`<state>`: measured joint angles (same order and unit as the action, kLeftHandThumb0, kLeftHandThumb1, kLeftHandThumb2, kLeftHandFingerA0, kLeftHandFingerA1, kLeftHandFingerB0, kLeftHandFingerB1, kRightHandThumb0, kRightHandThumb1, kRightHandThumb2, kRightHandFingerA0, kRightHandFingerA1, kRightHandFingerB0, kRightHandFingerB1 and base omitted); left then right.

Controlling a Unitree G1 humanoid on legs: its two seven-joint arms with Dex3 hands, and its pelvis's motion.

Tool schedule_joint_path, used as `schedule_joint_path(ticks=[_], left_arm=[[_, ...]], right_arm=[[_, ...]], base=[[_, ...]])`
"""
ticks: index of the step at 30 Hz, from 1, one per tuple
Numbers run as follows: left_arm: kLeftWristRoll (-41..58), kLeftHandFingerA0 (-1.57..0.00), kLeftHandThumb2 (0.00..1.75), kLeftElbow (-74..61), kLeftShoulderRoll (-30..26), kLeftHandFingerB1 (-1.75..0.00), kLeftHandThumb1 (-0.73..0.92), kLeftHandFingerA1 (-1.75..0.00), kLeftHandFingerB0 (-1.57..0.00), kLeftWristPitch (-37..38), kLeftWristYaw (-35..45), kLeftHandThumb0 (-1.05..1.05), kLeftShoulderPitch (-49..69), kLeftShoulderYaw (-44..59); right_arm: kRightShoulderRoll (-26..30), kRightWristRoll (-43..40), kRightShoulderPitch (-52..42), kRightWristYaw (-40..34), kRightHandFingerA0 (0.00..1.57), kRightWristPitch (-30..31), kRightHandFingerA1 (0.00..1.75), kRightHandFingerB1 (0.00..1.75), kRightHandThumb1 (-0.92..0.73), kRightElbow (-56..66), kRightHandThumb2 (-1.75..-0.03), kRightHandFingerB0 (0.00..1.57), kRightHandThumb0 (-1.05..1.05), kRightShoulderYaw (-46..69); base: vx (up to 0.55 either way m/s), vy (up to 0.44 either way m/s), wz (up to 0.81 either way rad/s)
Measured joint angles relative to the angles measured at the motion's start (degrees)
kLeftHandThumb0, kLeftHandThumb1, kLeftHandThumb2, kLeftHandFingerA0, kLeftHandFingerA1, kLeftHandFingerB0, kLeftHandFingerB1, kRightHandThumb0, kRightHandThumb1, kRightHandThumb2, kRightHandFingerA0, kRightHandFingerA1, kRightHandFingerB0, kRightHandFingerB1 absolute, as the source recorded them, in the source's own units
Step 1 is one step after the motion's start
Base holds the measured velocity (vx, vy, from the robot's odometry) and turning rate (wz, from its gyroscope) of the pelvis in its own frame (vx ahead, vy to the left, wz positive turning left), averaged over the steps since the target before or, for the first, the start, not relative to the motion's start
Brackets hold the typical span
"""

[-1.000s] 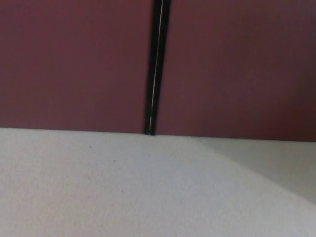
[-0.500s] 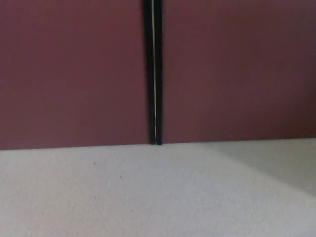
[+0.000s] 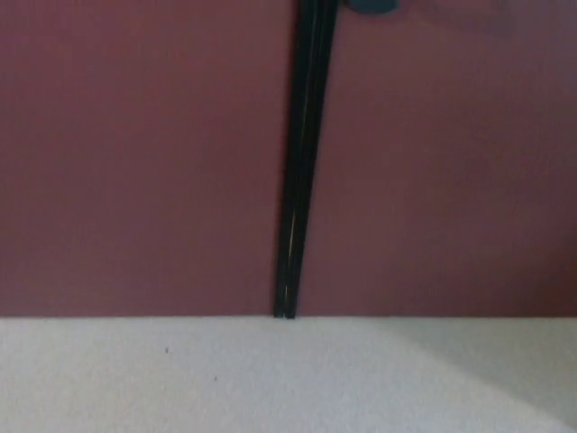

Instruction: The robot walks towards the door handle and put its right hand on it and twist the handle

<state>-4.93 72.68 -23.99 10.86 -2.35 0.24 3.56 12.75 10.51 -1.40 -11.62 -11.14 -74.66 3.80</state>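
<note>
Place: I take it for an indoor doorway, though I can't tell the kind of building.
Doors (image 3: 144, 162): two dark red panels, meeting at a black seam (image 3: 302, 162).
Floor (image 3: 225, 379): pale, lightly speckled, running up to the doors' bottom edge.

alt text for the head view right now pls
A dark red door fills most of the frame, split by a black vertical seam running down to a pale floor. A blurred dark shape shows at the top edge; no robot hand is visible.
</note>
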Motion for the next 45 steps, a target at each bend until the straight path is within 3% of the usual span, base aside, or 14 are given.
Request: schedule_joint_path(ticks=[19, 20, 21, 22, 23, 26, 27, 32, 33, 45], left_arm=[[-0.8, -0.49, 0.89, 0.7, 0.2, -0.53, 0.47, -0.64, -0.26, 1.6, 0.6, -0.06, 3.1, -0.4], [-0.8, -0.50, 0.89, 0.8, 0.2, -0.53, 0.48, -0.65, -0.26, 1.6, 0.6, -0.06, 3.0, -0.4], [-0.8, -0.50, 0.90, 0.9, 0.2, -0.53, 0.48, -0.65, -0.26, 1.6, 0.6, -0.07, 3.0, -0.4], [-0.8, -0.49, 0.90, 0.9, 0.2, -0.53, 0.48, -0.64, -0.26, 1.6, 0.6, -0.07, 3.0, -0.3], [-0.8, -0.49, 0.90, 0.9, 0.2, -0.53, 0.48, -0.64, -0.26, 1.6, 0.6, -0.06, 2.9, -0.2], [-0.8, -0.48, 0.90, 1.0, 0.1, -0.53, 0.48, -0.63, -0.25, 1.6, 0.6, -0.06, 2.8, -0.1], [-0.8, -0.47, 0.89, 1.0, 0.1, -0.53, 0.48, -0.63, -0.25, 1.6, 0.6, -0.06, 2.8, -0.1], [-0.8, -0.47, 0.89, 1.1, 0.5, -0.53, 0.47, -0.63, -0.26, 1.8, 0.3, -0.05, 2.5, -0.3], [-0.8, -0.59, 0.59, 1.1, 0.5, -0.38, 0.65, -0.46, -0.40, 1.8, 0.3, -0.26, 2.3, -0.3], [-1.2, -0.58, 0.59, 2.8, 1.6, -0.38, 0.64, -0.46, -0.41, 0.7, -0.1, -0.28, -1.1, -0.7]], right_arm=[[0.2, 0.1, -2.0, 0.5, 0.69, -1.5, 0.45, 0.38, -0.63, -0.1, -0.59, 0.50, -0.23, -1.3], [0.2, 0.1, -1.8, 0.5, 0.67, -1.5, 0.53, 0.45, -0.55, -0.1, -0.69, 0.46, -0.32, -1.3], [0.2, 0.1, -1.6, 0.6, 0.68, -1.5, 0.53, 0.45, -0.55, -0.2, -0.69, 0.46, -0.32, -1.4], [0.2, 0.1, -1.5, 0.6, 0.70, -1.5, 0.54, 0.45, -0.55, -0.2, -0.69, 0.45, -0.32, -1.4], [0.2, 0.1, -1.5, 0.7, 0.73, -1.5, 0.46, 0.38, -0.63, -0.2, -0.59, 0.49, -0.22, -1.5], [0.2, 0.1, -1.4, 0.8, 0.70, -1.5, 0.54, 0.44, -0.55, -0.2, -0.69, 0.44, -0.31, -1.8], [0.2, 0.2, -1.4, 0.8, 0.71, -1.5, 0.46, 0.38, -0.64, -0.2, -0.59, 0.48, -0.21, -2.0], [0.5, 0.2, -1.0, 0.8, 0.68, -1.3, 0.45, 0.38, -0.63, -0.2, -0.59, 0.48, -0.22, -2.4], [0.7, 0.2, -0.6, 0.7, 0.66, -1.4, 0.44, 0.38, -0.64, -0.1, -0.59, 0.49, -0.22, -2.5], [0.5, 0.2, 0.5, -0.1, 0.67, -0.1, 0.44, 0.38, -0.65, -0.1, -0.59, 0.50, -0.22, -3.2]], base=[[0.13, -0.005, 0.00], [0.09, 0.061, -0.01], [0.00, 0.000, 0.00], [0.11, 0.025, 0.04], [0.13, -0.001, 0.08], [0.14, -0.043, 0.02], [0.16, -0.086, 0.05], [0.13, -0.223, -0.10], [0.10, -0.331, 0.27], [0.11, -0.009, -0.03]])
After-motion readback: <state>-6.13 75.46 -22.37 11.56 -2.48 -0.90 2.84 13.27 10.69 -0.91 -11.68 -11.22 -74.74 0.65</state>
